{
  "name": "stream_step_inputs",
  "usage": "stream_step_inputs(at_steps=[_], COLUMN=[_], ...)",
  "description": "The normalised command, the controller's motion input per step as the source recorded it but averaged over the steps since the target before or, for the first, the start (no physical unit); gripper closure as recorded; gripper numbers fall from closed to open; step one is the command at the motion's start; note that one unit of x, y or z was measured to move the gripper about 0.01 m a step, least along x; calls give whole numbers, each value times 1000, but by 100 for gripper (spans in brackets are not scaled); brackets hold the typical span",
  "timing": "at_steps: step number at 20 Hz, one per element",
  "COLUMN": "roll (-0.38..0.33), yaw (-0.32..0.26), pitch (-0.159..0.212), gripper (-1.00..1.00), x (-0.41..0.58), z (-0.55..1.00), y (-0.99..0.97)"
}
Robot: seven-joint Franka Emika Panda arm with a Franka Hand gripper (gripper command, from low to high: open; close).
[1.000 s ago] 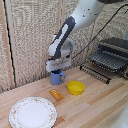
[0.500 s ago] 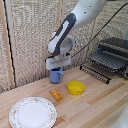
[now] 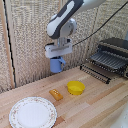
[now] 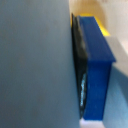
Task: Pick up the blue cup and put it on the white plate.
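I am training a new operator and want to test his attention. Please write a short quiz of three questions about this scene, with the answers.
1. True or false: the blue mug stands on the wooden table.
2. What lies between the white plate and the yellow bowl? A) a small orange block B) a spoon C) a second mug
3. In the exterior view, to which side of the mug does the plate lie?

Key:
1. False. The gripper holds it in the air.
2. A, the small orange block.
3. The exterior view's left, and lower.
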Motion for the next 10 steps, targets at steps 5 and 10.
stream_step_inputs(at_steps=[5,10], roll=[68,17], yaw=[2,0], pitch=[53,60], gripper=[100,100], x=[-355,-375], z=[505,340], y=[695,781])
